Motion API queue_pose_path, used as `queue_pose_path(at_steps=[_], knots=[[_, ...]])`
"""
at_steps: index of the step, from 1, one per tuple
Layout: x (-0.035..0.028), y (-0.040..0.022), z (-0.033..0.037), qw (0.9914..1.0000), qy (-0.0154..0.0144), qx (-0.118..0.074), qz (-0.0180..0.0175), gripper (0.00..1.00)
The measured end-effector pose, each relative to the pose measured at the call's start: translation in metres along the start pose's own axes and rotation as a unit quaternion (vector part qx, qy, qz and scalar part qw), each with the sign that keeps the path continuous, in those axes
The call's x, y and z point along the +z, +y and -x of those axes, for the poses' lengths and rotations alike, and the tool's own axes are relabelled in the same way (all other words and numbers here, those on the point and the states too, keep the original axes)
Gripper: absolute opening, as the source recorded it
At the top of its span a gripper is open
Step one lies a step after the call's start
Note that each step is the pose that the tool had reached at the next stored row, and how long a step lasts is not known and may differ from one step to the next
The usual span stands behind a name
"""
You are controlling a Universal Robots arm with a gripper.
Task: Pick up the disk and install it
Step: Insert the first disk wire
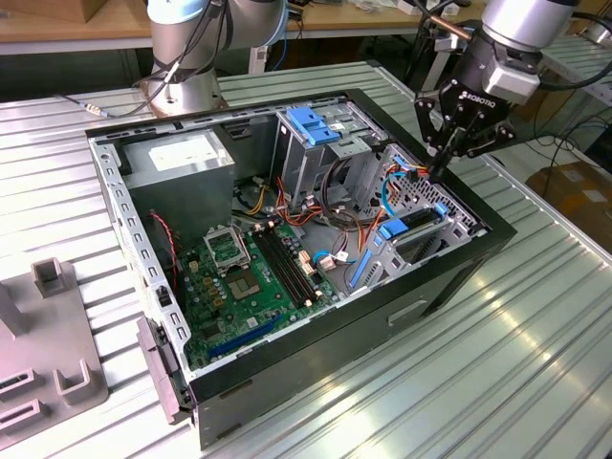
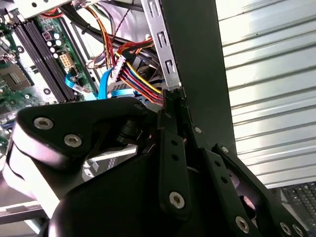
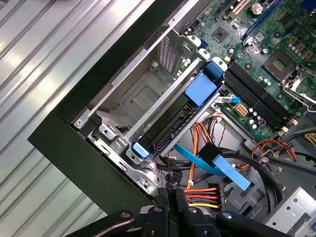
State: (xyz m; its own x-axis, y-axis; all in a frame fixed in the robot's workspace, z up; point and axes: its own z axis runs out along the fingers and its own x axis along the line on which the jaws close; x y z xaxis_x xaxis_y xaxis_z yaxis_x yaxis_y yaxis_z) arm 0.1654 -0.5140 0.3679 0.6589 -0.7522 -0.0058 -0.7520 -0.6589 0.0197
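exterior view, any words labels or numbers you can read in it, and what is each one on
No text is quoted here.
gripper: white maker's lettering on its body, a brand mark, so left unquoted.
power supply: white label on top, print too small to read.
motherboard: only tiny markings, too small to read.

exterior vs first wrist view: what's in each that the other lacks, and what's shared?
Exterior: arm base, power supply, blue bracket, grey fixture at the exterior view's left.
First wrist: black plug on a flat blue cable, beside the bay.
Both: case, motherboard, ribbed table, disk lying in the bay, and the gripper, shut on something, near the case's rim.
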Motion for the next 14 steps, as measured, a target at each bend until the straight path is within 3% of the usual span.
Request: queue_pose_path(at_steps=[3, 9, 13, 14], knots=[[0.0005, 0.0000, 0.0000, 0.99965, -0.0006, 0.026, -0.0002, 0.17], [0.0013, 0.0000, 0.0000, 0.99749, -0.0014, 0.071, -0.0004, 0.17], [0.0018, 0.0000, 0.0000, 0.99450, -0.0021, 0.105, -0.0006, 0.17], [0.0019, 0.0000, 0.0000, 0.99338, -0.0023, 0.115, -0.0007, 0.17]])
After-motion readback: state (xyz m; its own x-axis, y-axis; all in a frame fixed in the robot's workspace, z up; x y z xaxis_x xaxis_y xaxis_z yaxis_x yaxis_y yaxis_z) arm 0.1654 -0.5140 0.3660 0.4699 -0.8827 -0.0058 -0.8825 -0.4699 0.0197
